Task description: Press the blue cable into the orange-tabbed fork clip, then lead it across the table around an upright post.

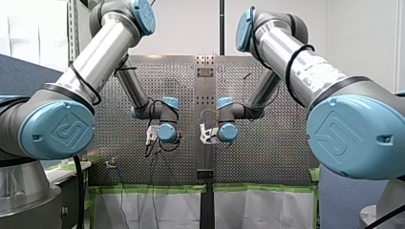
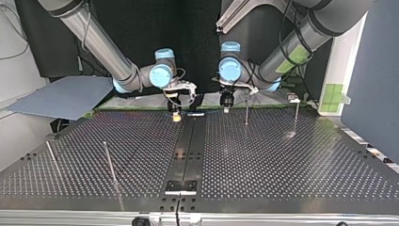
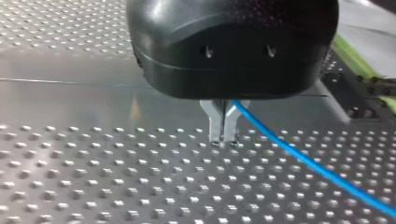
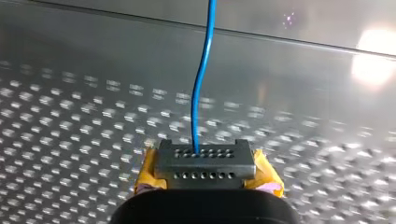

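Well, both my left claw [image 3: 223, 135] and my right claw [image 4: 205, 155] are pinching the blue cable [image 4: 195, 126] just above the table [image 3: 93, 186], so I think I should hold it straight between them and push it down slowly into the fork clip.

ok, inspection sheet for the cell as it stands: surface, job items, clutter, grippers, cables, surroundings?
Surface: perforated table, plain strip down its middle.
Job's things: blue cable, gripped by both grippers; upright posts standing; fork clip not made out.
Clutter: nothing seen.
Grippers: left gripper shut on the cable; right gripper, yellow pads, shut on it too.
Cables: black cable hanging by my left arm's base.
Surroundings: grey-blue panel; green tape.
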Robot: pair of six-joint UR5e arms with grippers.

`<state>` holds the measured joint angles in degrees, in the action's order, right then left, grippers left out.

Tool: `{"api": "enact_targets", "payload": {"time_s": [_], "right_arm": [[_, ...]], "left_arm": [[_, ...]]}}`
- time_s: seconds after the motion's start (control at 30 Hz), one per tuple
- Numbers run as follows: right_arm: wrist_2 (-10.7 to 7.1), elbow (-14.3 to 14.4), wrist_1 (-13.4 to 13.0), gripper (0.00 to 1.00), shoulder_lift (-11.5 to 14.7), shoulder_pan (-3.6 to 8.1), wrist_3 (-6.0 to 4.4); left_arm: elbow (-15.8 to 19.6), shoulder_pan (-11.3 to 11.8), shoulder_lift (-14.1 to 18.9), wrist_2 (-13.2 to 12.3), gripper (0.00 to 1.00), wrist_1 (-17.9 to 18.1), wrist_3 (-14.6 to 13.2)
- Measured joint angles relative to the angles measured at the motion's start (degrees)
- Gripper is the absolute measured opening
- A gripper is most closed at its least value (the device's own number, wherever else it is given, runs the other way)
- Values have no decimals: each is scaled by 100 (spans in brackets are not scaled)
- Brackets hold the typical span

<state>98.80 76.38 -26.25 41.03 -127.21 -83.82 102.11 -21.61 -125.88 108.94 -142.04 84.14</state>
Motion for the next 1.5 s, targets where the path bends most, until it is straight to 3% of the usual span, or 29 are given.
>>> {"api": "enact_targets", "payload": {"time_s": [0.37,0.73,1.07,1.5], "right_arm": [[-8,43,236,0,627,28,71],[-10,59,495,0,1179,54,70],[-97,52,498,0,1692,110,-41],[-420,4,458,0,2401,203,-193]], "left_arm": [[0,-106,641,46,0,-209,140],[-68,-114,1245,80,0,-286,233],[-527,-96,1732,130,0,-671,362],[-1093,-116,1802,147,0,-1097,485]]}}
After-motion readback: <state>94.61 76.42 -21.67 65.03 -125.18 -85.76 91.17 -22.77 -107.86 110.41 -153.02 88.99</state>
